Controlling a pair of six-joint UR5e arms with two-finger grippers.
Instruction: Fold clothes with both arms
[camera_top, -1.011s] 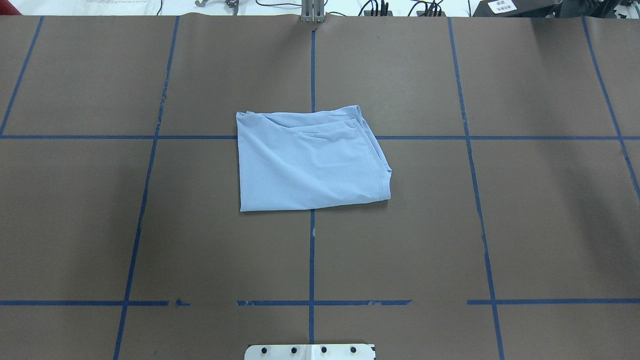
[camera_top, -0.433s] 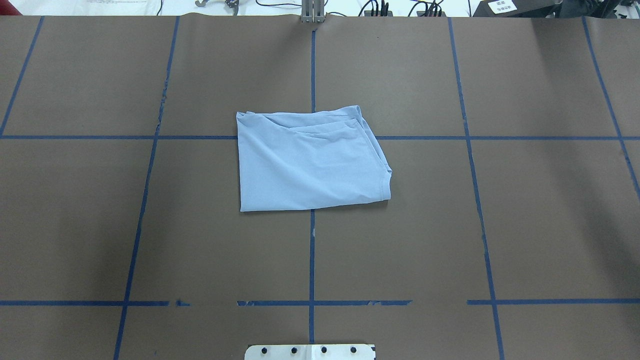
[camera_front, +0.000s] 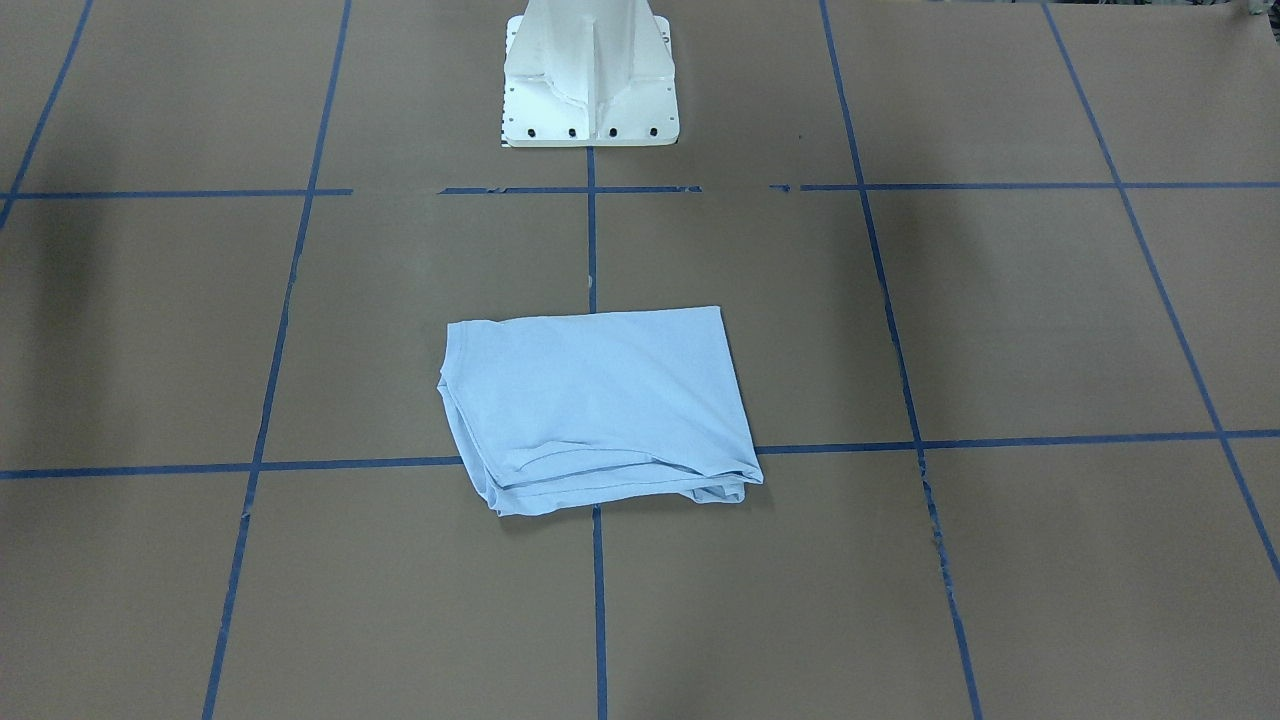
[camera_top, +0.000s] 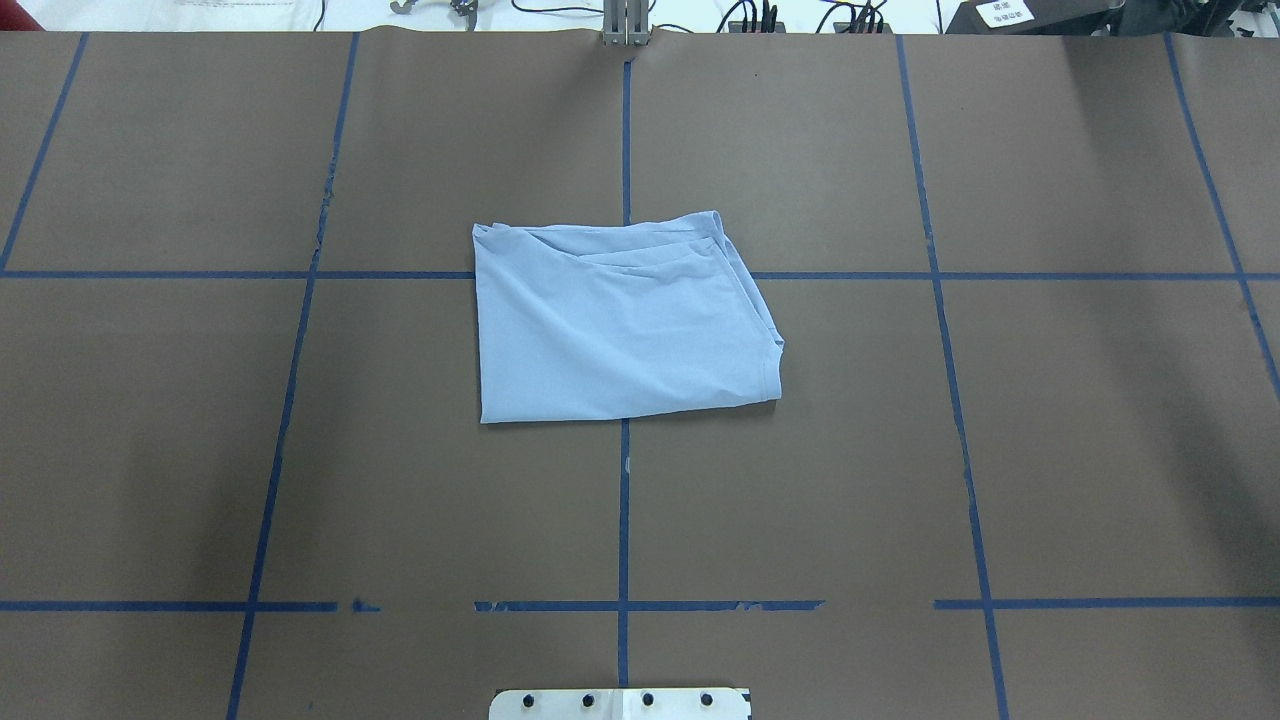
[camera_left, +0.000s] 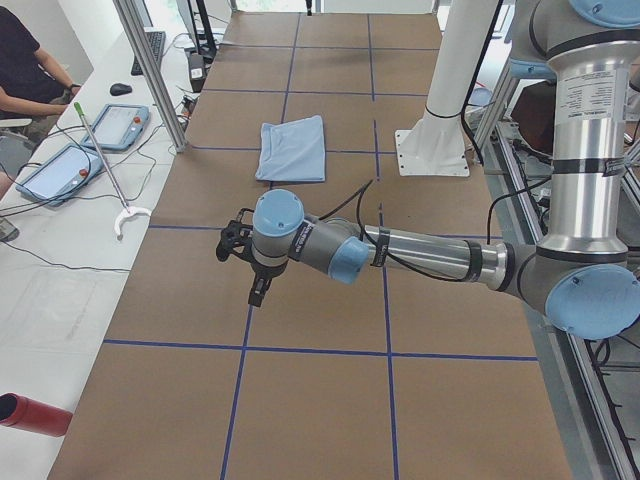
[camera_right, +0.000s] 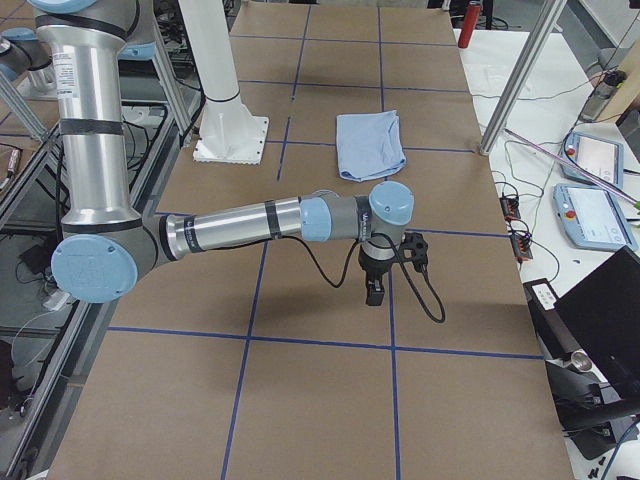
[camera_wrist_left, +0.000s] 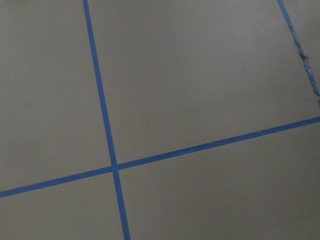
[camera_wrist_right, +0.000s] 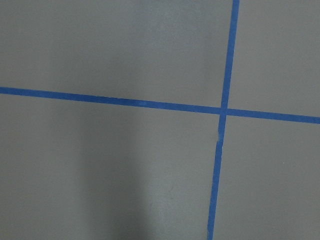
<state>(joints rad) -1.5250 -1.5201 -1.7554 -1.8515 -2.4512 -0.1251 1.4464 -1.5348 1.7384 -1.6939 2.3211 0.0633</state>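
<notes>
The light blue T-shirt (camera_top: 620, 320) lies folded into a flat rectangle at the middle of the brown table; it also shows in the front view (camera_front: 595, 405) and both side views (camera_left: 293, 148) (camera_right: 370, 143). Its print and neck label are hidden. My left gripper (camera_left: 257, 285) hangs low over bare table, far from the shirt, seen only in the left side view; I cannot tell if it is open. My right gripper (camera_right: 373, 290) hangs likewise at the other end; I cannot tell its state. Both wrist views show only table and blue tape.
The white pedestal base (camera_front: 590, 80) stands at the robot's side of the table. Blue tape lines (camera_top: 624, 500) grid the brown cover. Beside the table stand metal posts (camera_left: 150, 70), tablets (camera_left: 115, 125) and a hooked stick (camera_left: 100, 165); an operator (camera_left: 25, 60) sits there.
</notes>
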